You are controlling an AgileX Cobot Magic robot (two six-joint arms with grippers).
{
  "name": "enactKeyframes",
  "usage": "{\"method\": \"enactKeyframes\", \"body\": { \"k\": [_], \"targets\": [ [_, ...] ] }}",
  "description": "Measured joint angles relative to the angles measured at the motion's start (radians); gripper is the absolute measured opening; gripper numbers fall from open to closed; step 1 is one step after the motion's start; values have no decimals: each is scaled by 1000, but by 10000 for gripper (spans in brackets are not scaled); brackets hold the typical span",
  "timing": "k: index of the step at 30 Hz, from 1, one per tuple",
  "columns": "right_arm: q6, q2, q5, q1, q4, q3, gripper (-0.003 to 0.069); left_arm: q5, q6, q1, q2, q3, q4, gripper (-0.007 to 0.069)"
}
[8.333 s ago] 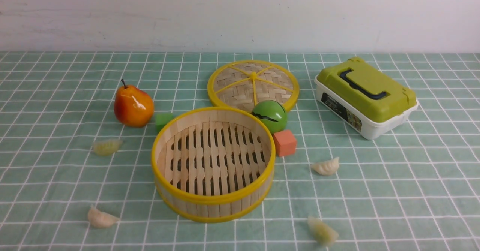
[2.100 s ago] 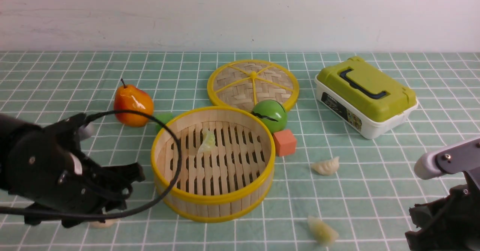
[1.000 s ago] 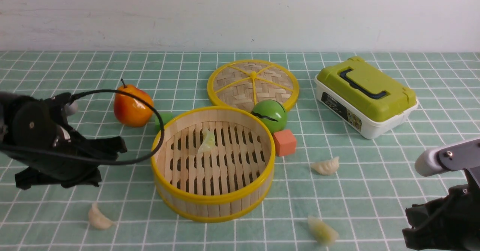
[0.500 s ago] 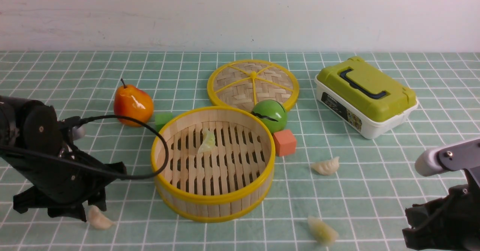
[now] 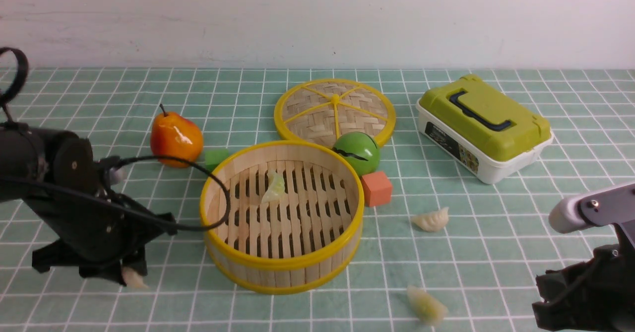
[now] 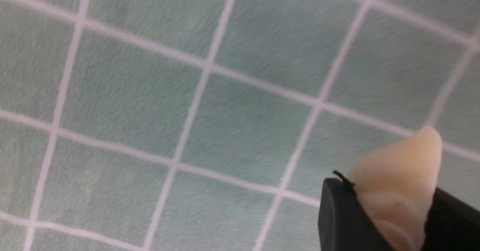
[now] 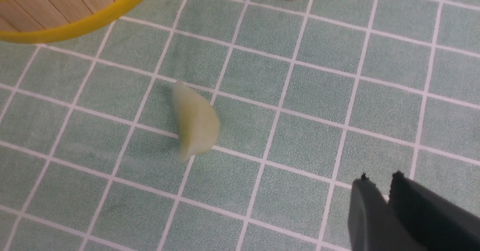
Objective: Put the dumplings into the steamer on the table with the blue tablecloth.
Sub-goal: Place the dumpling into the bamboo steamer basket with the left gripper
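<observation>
A: Now, what differs from half a second back?
B: The left fingers (image 6: 339, 221) have dropped from beside the near-left dumpling (image 6: 397, 176) to astride it, and both inner faces press its sides. The grip looks made. I cannot tell whether it is off the worktop (image 5: 496, 232) yet. It sits low, to the left of the steamer (image 5: 283, 267).
A: Meaning for the task?
B: Probably the second transfer starting. A greenish dumpling (image 5: 274, 188) already lies on the slats. Two wait on the cloth to the right: a cream dumpling (image 5: 430, 220) and a pale green dumpling (image 5: 426, 306) nearer the robot.
A: The held piece?
B: Cream, with its crescent tip poking past the fingertips. Its pleats are visible between the fingers.
A: The right fingers (image 7: 371, 213)?
B: Almost together, empty, near the pale green dumpling.
</observation>
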Motion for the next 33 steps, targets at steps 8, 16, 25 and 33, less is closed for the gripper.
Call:
{"method": "enactKeyframes", "body": {
  "k": [8,16,25,33],
  "targets": [
    [0,17,0,0,2,0,101,74,302,-194,10,-340,-206,195],
    [0,62,0,0,27,0,111,177,284,-345,342,-707,-32,195],
    [0,62,-7,0,35,0,123,291,281,-362,596,-976,58,197],
    [0,87,103,0,91,-68,223,385,281,-362,600,-1062,60,317]
  ]
}}
